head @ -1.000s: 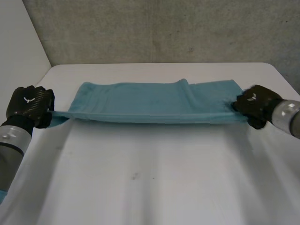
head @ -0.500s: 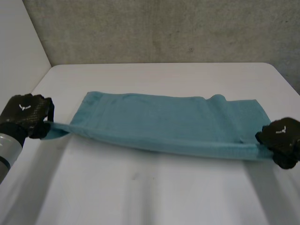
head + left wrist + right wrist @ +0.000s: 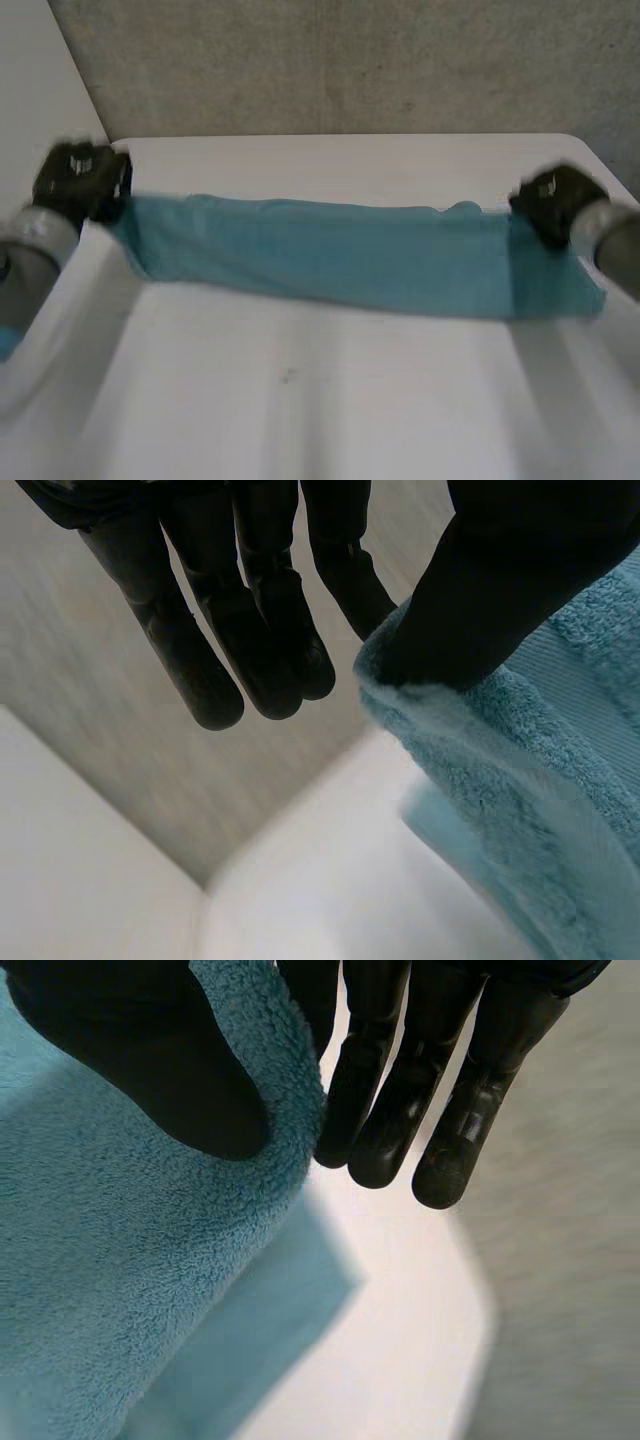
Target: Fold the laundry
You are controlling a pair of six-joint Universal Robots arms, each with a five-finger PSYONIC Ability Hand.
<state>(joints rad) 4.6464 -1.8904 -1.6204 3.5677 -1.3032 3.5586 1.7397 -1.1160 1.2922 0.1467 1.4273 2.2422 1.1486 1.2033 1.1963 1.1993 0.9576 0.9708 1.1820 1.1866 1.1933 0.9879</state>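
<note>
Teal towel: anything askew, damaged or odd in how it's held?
Nothing is damaged or spilled. The teal terry towel is stretched over the white table, its ends pinched by the left hand and the right hand. Only oddity: the end by the right hand sags lower, so it sits slightly askew.

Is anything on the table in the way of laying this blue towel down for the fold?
Nothing visible. The left hand and right hand each pinch an end of the towel, and the table near it holds nothing else.
</note>
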